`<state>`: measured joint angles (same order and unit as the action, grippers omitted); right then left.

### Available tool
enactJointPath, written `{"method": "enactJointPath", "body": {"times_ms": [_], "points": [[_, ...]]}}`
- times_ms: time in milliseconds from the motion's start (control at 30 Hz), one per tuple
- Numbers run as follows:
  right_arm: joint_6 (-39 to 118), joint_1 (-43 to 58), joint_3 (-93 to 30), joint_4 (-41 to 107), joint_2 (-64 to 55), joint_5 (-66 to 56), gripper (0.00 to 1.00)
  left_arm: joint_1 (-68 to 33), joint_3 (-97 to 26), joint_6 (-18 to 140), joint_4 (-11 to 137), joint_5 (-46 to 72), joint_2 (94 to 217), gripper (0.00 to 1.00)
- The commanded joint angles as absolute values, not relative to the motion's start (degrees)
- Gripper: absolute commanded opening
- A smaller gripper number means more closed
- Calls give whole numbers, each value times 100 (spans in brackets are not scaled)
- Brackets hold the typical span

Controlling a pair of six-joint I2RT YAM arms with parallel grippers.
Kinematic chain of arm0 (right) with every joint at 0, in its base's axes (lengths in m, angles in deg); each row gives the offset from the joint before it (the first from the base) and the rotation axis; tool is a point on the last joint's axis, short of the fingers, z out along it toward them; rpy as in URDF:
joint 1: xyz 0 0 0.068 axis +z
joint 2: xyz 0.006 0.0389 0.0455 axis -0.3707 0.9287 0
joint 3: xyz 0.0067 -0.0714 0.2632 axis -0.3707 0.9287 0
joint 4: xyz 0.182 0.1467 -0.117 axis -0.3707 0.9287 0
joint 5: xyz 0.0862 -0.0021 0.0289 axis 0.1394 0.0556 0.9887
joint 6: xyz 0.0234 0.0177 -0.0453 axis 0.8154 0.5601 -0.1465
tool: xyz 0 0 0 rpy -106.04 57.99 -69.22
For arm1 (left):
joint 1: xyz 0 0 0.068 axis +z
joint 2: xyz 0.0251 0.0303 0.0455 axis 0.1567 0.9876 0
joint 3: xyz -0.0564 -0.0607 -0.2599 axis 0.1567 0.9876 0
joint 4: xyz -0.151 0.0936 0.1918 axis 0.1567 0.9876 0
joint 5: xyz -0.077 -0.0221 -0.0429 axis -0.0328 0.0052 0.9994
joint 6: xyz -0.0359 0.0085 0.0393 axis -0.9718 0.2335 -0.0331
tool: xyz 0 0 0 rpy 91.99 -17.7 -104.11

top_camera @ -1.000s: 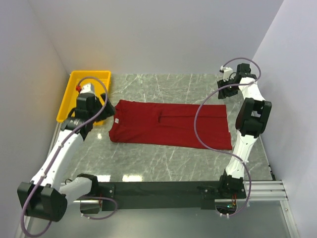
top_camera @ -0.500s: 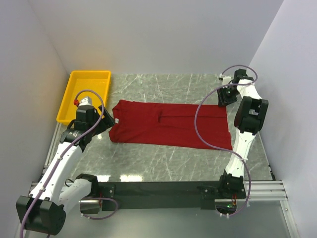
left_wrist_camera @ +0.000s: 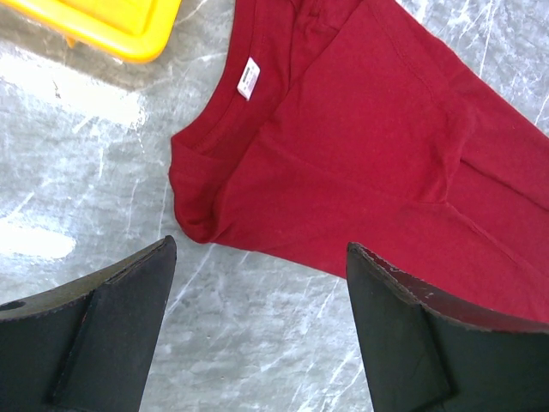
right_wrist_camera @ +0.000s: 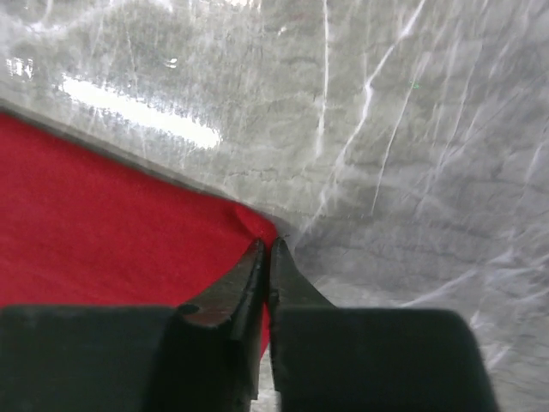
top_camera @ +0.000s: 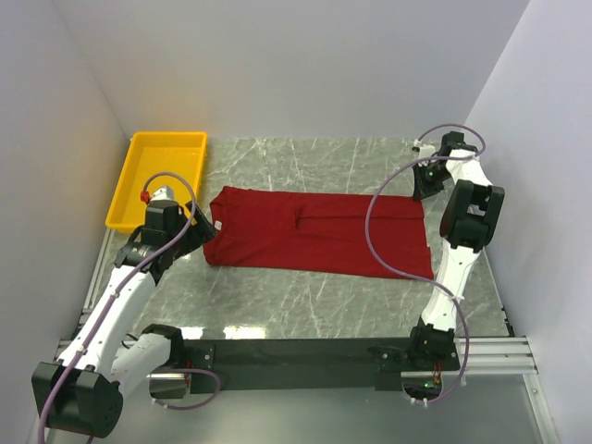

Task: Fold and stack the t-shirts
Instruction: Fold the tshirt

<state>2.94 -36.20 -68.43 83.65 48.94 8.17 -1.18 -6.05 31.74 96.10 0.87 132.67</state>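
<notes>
The dark red short-sleeved cloth t-shirt lies flat as a long band on the grey marble-patterned table. Its collar, with the small white neck label, points toward the yellow plastic tray. The right gripper stands at the far hem corner with its jaws pressed almost together, and the cloth corner appears pinched between them. The left gripper hovers wide open and holds nothing, just above the near collar-side corner. To do this step well, I think the left gripper should descend on that corner and take all layers before any lifting. Then both arms should rise together, keeping the edge tight.
</notes>
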Motion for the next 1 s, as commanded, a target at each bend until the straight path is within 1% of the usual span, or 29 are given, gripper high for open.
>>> {"method": "enactJointPath", "body": {"times_ms": [0, 33, 200, 367, 600, 800, 833, 867, 900, 933, 967], "points": [[432, -3793, -6583, 8453, 4642, 1167, 3, -100, -537, 3004, 9434, 220, 13204, 85], [467, -3846, -6356, 8400, 4493, 1281, 0, -100, -493, 2995, 9425, 247, 13195, 85], [845, -4266, -5328, 7724, 3807, 1300, 0, -92, -361, 2881, 9285, 326, 13160, 85], [995, -4759, -3895, 7162, 2946, 1080, 0, -92, -229, 2837, 9047, 405, 13239, 85], [995, -5296, -1980, 6695, 1699, 649, 0, -92, -98, 2767, 8529, 826, 13687, 84], [837, -5647, -968, 6440, 785, 377, 0, -92, -123, 2714, 7914, 1187, 14213, 80], [724, -5665, -905, 6431, 687, 359, 3, -92, -141, 2705, 7852, 1274, 14302, 79], [636, -5674, -870, 6449, 573, 350, 8, -92, -167, 2696, 7730, 1310, 14390, 78], [565, -5665, -844, 6466, 363, 376, 17, -92, -229, 2696, 7685, 1345, 14565, 77], [434, -5665, -869, 6484, 291, 403, 36, -92, -273, 2696, 7667, 1354, 14653, 77], [398, -5657, -939, 6519, 221, 481, 41, -92, -299, 2687, 7641, 1337, 14724, 77]]}}
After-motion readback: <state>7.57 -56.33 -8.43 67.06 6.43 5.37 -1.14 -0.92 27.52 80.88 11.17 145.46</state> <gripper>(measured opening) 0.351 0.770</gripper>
